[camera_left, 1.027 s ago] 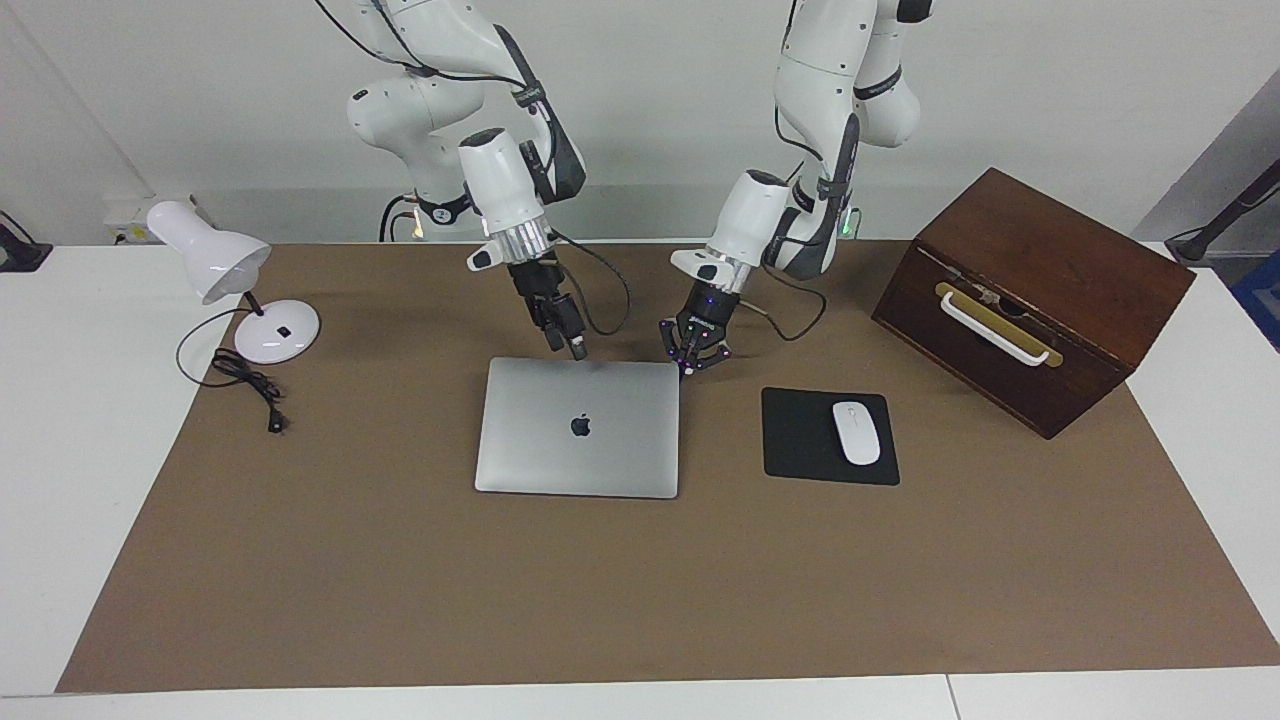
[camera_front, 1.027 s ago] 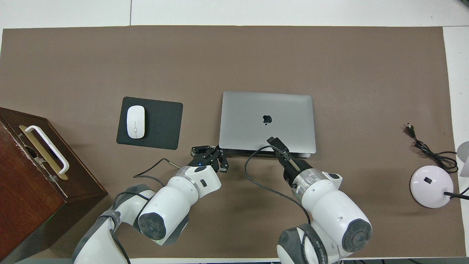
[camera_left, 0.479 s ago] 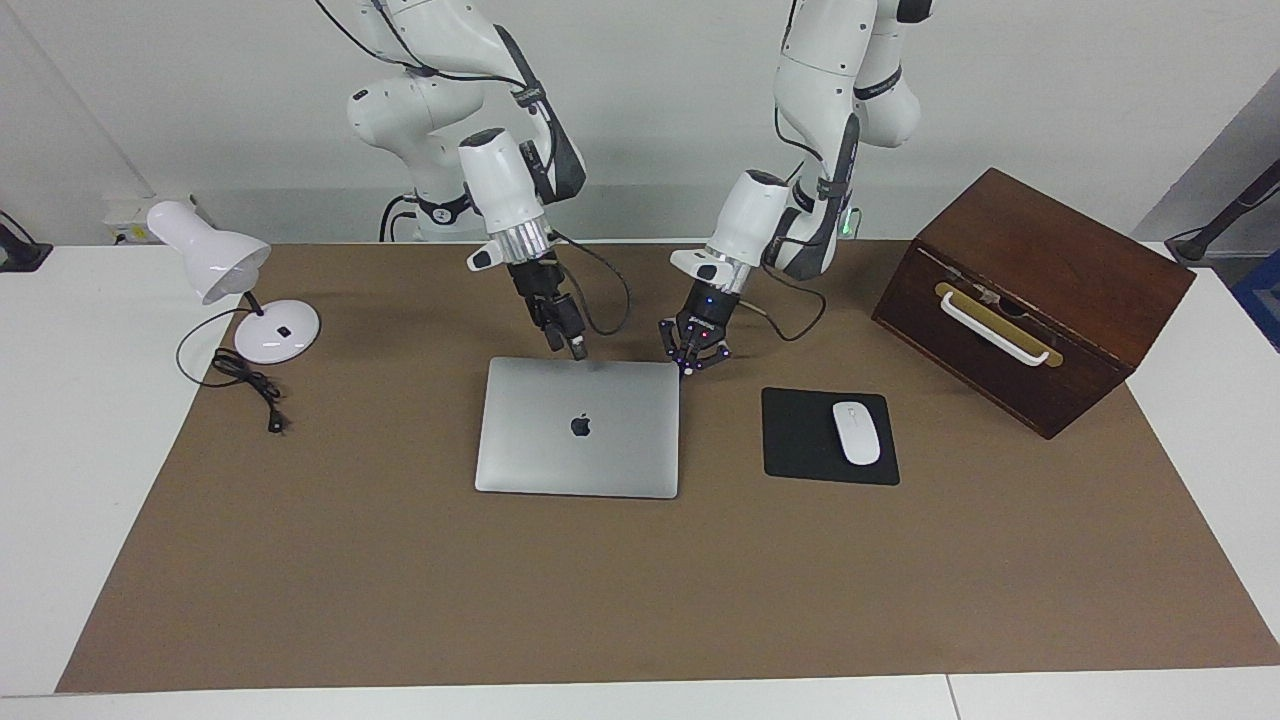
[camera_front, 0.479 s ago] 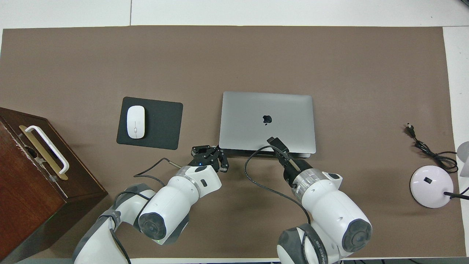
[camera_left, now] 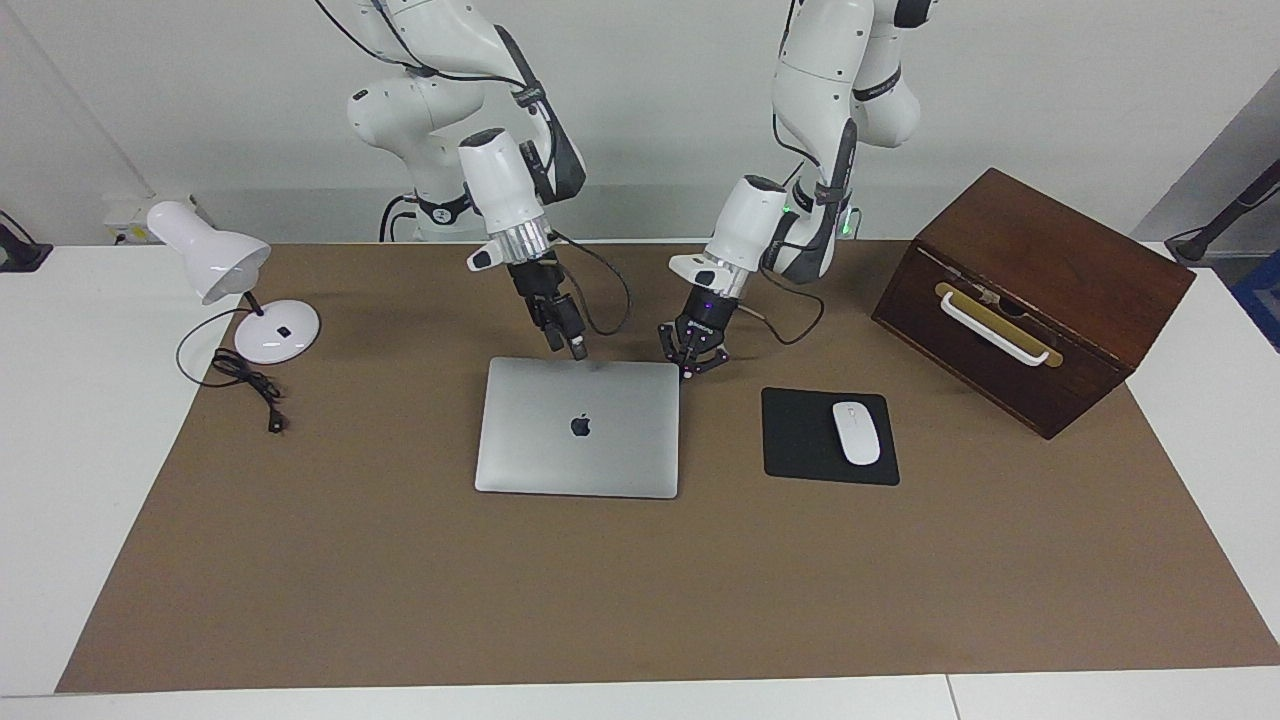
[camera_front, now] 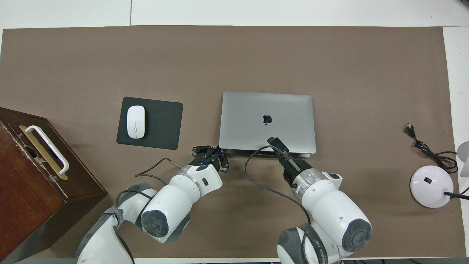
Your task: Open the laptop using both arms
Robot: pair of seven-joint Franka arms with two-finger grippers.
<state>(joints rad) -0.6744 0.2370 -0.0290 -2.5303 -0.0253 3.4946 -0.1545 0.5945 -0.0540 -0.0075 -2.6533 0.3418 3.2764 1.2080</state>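
The right gripper (camera_left: 578, 350), its finger state unclear, is poised over the slightly open laptop's (camera_left: 580, 428) robot-side edge, mid-table. The left gripper (camera_left: 690, 368), fingers closed on nothing, is at the adjacent corner. The base should be pinned while the lid is lifted slowly.

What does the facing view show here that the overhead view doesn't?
Facing view only: the arms' upper links rising against the wall, the whole lamp head, and how low the right gripper sits at the laptop's robot-side edge.
Overhead view only: the dark strip under that edge of the lid.
Both: the slightly open laptop, the left gripper by its corner toward the mouse pad, the mouse, the wooden box and the lamp base.
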